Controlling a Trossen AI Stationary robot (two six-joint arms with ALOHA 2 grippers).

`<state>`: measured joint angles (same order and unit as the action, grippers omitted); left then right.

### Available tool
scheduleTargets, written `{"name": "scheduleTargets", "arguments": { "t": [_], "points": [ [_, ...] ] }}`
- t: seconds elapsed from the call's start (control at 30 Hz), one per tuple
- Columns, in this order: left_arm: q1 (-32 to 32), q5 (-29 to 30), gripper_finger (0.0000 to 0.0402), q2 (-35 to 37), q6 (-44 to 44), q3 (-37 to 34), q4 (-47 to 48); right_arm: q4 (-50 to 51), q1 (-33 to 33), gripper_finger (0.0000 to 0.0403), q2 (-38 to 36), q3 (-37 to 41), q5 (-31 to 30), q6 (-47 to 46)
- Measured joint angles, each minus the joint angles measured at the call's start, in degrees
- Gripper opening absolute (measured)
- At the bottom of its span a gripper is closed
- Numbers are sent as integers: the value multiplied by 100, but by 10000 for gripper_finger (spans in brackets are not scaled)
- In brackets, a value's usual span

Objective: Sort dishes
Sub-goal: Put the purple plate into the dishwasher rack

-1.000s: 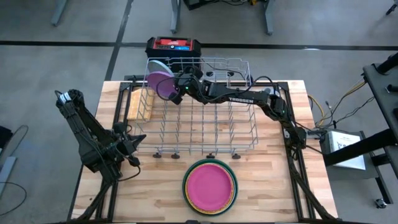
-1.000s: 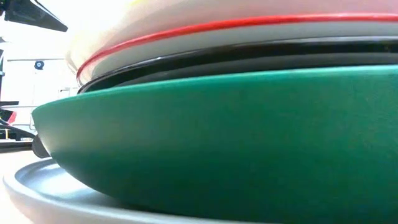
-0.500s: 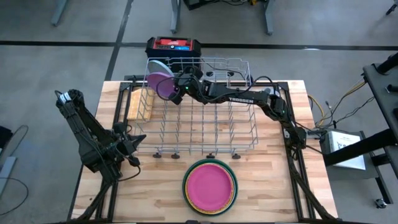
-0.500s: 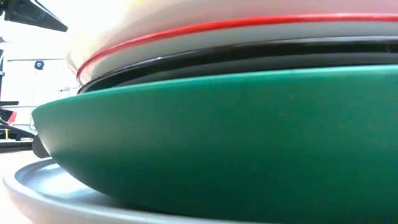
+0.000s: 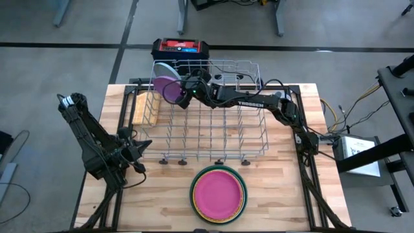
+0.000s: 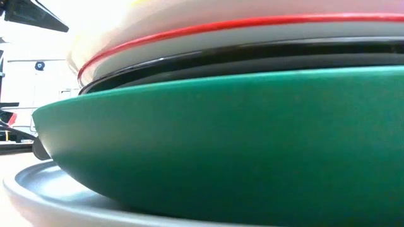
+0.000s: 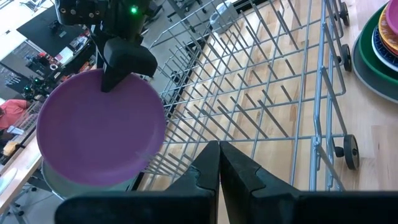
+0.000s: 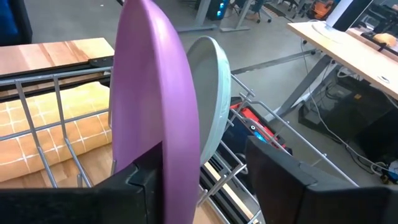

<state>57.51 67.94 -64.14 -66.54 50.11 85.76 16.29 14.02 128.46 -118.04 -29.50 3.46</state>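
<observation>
High view: right claw (image 5: 179,92) is open around the upright purple plate (image 5: 166,87) at the rack's (image 5: 213,123) upper-left corner, just in front of a pale blue plate (image 5: 163,70). Plate stack (image 5: 218,194), pink on top, sits on the tabletop (image 5: 284,194) at bottom centre. Left claw (image 5: 143,147) idles at left, fingers together.

Low view: frame filled by the stack; green plate (image 6: 240,139) on a grey plate (image 6: 38,186).

Left wrist view: left claw (image 7: 219,163) pinched closed, empty; purple plate (image 7: 99,127) at left.

Right wrist view: purple plate (image 8: 152,93) between right claw's fingers (image 8: 140,180), pale blue plate (image 8: 211,99) just behind.
</observation>
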Motion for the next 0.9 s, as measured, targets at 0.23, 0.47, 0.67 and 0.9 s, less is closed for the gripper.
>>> {"name": "scheduleTargets", "arguments": {
  "t": [0.23,0.47,0.67,0.9],
  "points": [
    [-2,0,0,0,0,0,0,31,0,201,0,0,0,-77],
    [1,0,0,0,0,0,0,103,0,232,0,0,2,-111],
    [1,0,0,0,0,0,0,105,0,261,0,-4,4,-90],
    [-2,0,0,0,0,0,0,110,0,290,0,-146,7,-59]
  ]
}}
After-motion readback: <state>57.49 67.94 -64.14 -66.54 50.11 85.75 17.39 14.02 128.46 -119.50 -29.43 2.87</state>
